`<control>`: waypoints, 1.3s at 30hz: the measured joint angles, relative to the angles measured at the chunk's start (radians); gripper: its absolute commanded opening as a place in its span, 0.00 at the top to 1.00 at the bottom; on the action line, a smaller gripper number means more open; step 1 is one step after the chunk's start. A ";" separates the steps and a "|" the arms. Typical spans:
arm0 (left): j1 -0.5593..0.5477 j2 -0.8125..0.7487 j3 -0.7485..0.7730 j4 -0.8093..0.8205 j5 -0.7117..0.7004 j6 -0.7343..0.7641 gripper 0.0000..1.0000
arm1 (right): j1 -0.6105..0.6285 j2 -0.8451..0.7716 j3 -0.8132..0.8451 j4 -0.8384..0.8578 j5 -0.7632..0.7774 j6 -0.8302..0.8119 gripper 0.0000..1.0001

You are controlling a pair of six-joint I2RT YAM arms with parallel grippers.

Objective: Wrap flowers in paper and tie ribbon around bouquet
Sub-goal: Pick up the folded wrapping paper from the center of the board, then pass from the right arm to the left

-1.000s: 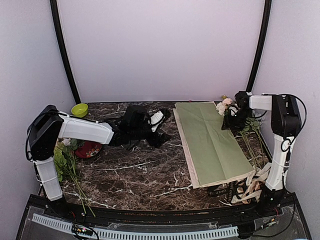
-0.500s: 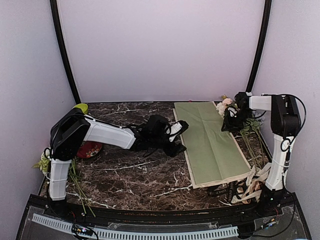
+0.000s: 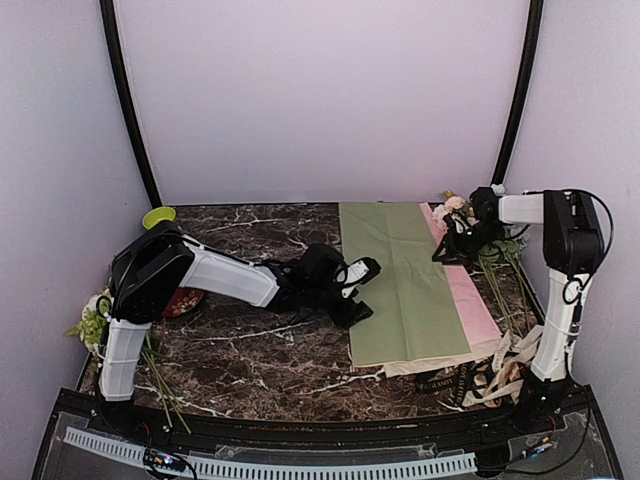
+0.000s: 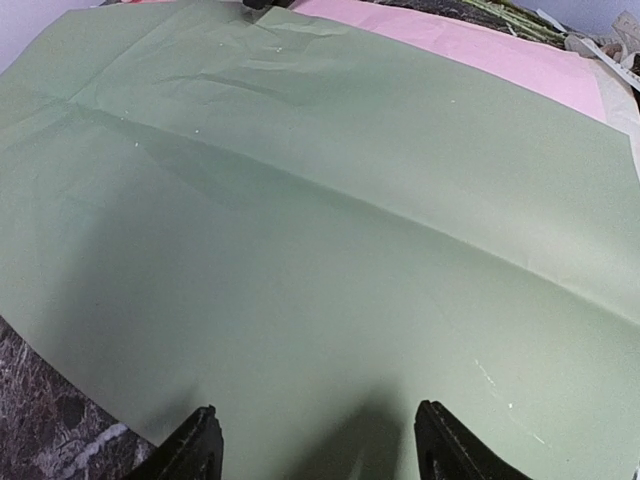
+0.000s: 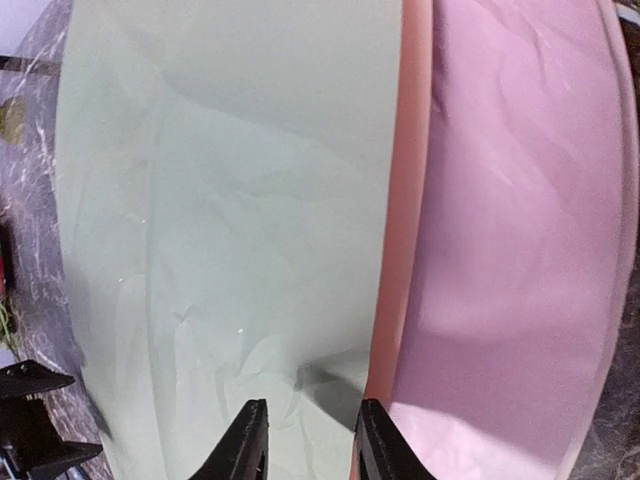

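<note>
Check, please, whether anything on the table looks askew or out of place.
The sage-green paper does not sit square on the pink sheet beneath: it lies offset leftward, leaving a pink strip bare along its right side. It is also creased. Nothing looks spilled or torn.

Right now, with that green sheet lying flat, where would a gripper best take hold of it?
The paper lies flat, so only an edge offers a pinch. Probably its left long edge, approached low from the left: it rests on bare table by the left gripper.
</note>
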 measured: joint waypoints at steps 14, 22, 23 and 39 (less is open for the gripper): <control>0.008 0.000 -0.001 0.004 -0.001 -0.015 0.32 | 0.019 -0.041 -0.136 0.214 -0.285 0.151 0.83; 0.013 -0.004 -0.015 0.024 0.011 -0.005 0.28 | 0.064 -0.050 -0.139 0.236 -0.333 0.193 1.00; 0.013 -0.009 -0.021 0.026 0.012 0.005 0.27 | 0.071 -0.062 -0.141 0.235 -0.330 0.207 1.00; 0.001 -0.540 -0.280 0.188 0.137 0.219 0.01 | 0.286 -0.442 -0.138 0.457 -0.061 0.654 1.00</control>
